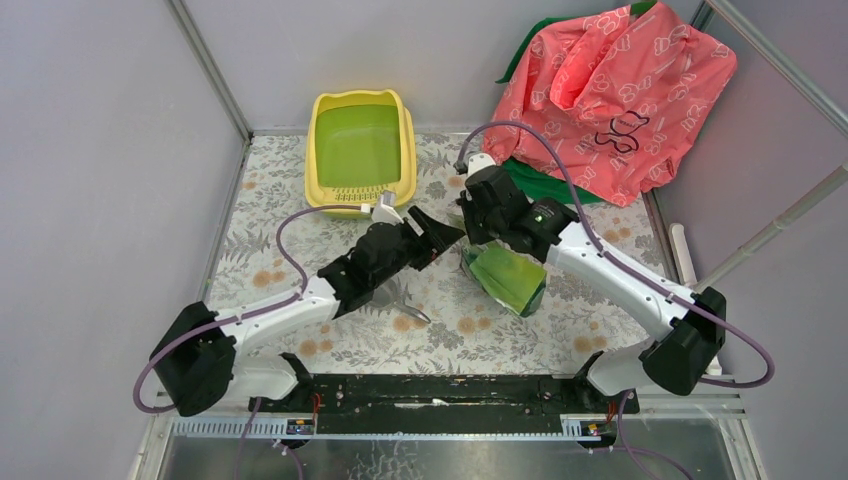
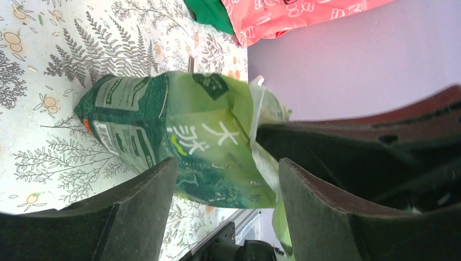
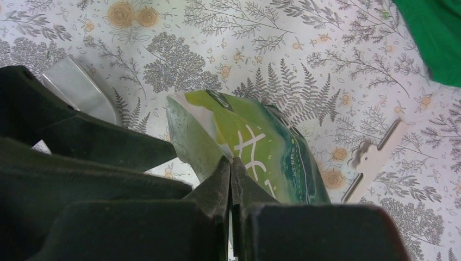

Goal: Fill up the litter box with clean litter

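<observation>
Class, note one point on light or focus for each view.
Top external: even light, sharp, faint shadows beneath the arms. Left wrist: left fingers dark and soft, green bag crisp, slightly glossy. Right wrist: right fingers nearly black, tablecloth sharp.

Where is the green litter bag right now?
In the top view the green bag is mid-table, right of centre, pinched at its top by the right gripper, with the open left gripper just beside it.

The open left gripper reaches between green bag and litter box; pink bag apparently blocks the far-right corner.
</observation>
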You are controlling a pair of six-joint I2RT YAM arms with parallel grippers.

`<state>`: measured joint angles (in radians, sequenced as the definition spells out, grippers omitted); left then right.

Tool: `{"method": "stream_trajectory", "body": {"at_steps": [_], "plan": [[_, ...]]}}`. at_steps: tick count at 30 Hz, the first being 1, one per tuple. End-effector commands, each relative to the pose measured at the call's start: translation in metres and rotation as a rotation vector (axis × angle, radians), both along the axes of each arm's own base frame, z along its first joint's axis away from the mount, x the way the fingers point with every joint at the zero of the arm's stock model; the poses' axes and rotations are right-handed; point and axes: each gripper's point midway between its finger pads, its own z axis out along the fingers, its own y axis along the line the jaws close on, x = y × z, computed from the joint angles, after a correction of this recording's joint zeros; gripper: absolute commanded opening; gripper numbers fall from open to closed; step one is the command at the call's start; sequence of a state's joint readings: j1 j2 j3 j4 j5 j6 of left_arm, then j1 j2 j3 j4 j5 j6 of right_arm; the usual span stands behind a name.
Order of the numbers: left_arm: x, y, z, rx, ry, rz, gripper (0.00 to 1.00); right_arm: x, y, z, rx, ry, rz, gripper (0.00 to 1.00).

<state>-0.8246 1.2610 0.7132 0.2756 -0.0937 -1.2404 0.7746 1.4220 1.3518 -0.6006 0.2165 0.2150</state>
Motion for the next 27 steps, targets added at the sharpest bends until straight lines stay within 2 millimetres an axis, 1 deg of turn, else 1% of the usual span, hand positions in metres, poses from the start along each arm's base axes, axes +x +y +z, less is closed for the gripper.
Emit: {"method": "stream_trajectory", "body": {"at_steps": [1,5,7,8,13,14,15,17,19,20,22,24,25,27], "plan": [[0.015,-0.007,0.007,-0.034,0.027,0.067,0.77,-0.009,-0.006,0.021,-0.001,-0.078,-0.05,0.0],[0.021,-0.015,-0.011,-0.011,0.085,0.076,0.76,-0.014,-0.008,0.023,-0.025,-0.118,-0.071,0.0],[0.024,-0.017,-0.017,-0.003,0.102,0.085,0.74,-0.016,-0.009,0.025,-0.042,-0.138,-0.081,0.0],[0.027,-0.019,-0.02,0.003,0.108,0.09,0.67,-0.021,-0.009,0.026,-0.072,-0.164,-0.082,0.0],[0.03,-0.026,-0.018,0.048,0.117,0.07,0.45,-0.03,-0.007,0.029,-0.119,-0.209,-0.071,0.0],[0.031,-0.028,-0.015,0.059,0.116,0.063,0.42,-0.031,-0.006,0.029,-0.131,-0.223,-0.071,0.0],[0.03,-0.028,-0.017,0.075,0.122,0.055,0.36,-0.033,-0.005,0.029,-0.144,-0.233,-0.061,0.0],[0.029,-0.029,-0.014,0.103,0.127,0.044,0.26,-0.036,-0.004,0.028,-0.164,-0.254,-0.058,0.0],[0.026,-0.026,-0.016,0.134,0.137,0.036,0.22,-0.037,-0.003,0.027,-0.18,-0.267,-0.051,0.0],[0.024,-0.024,-0.016,0.139,0.137,0.031,0.18,-0.038,-0.003,0.026,-0.185,-0.274,-0.052,0.0],[0.018,-0.017,-0.022,0.162,0.15,0.027,0.09,-0.04,0.001,0.025,-0.178,-0.283,-0.04,0.0],[0.011,-0.01,-0.027,0.18,0.159,0.025,0.02,-0.041,0.002,0.025,-0.173,-0.291,-0.035,0.0],[0.008,-0.008,-0.03,0.19,0.164,0.02,0.0,-0.041,0.003,0.025,-0.174,-0.292,-0.026,0.0],[0.0,-0.001,-0.035,0.212,0.175,0.009,0.0,-0.042,0.004,0.026,-0.179,-0.3,-0.018,0.0]]}}
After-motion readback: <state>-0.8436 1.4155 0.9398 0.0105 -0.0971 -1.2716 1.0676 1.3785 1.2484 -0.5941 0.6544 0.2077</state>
